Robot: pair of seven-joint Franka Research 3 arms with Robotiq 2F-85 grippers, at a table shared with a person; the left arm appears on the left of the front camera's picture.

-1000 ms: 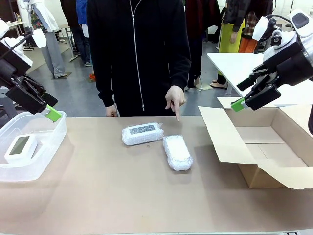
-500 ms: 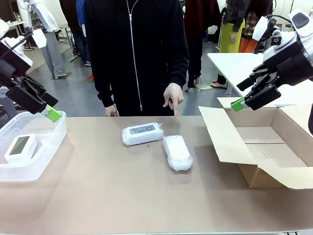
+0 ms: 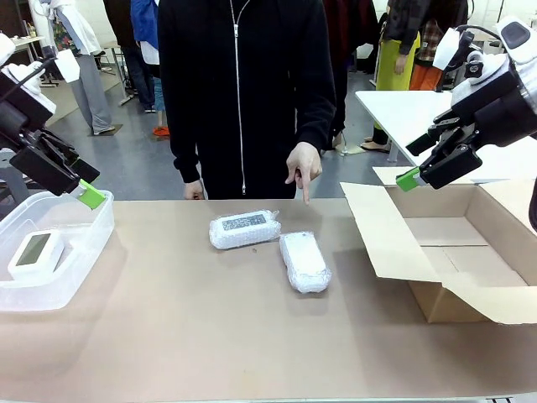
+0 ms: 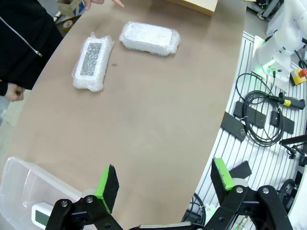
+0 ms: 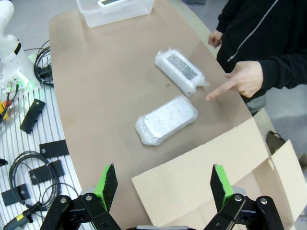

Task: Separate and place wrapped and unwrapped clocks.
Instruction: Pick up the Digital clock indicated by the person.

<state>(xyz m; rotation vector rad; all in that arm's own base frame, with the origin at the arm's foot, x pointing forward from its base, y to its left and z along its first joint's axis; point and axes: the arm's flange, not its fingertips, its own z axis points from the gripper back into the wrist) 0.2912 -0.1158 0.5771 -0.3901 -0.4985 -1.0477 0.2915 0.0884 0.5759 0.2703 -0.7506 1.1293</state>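
Wrapped clocks [image 3: 244,228] are lying mid-counter; likely light, rigid, film slippery, so pinch across narrow sides. Left hand [image 4: 164,184] and right hand [image 5: 161,184] are hanging fully open, empty.

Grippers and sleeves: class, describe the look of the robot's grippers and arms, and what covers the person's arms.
The left gripper and right gripper match: black jointed fingers tipped with bright green pads. The right arm is white and rounded, with a thin black cable looping over it. The person wears a black zip-up jacket with long sleeves.
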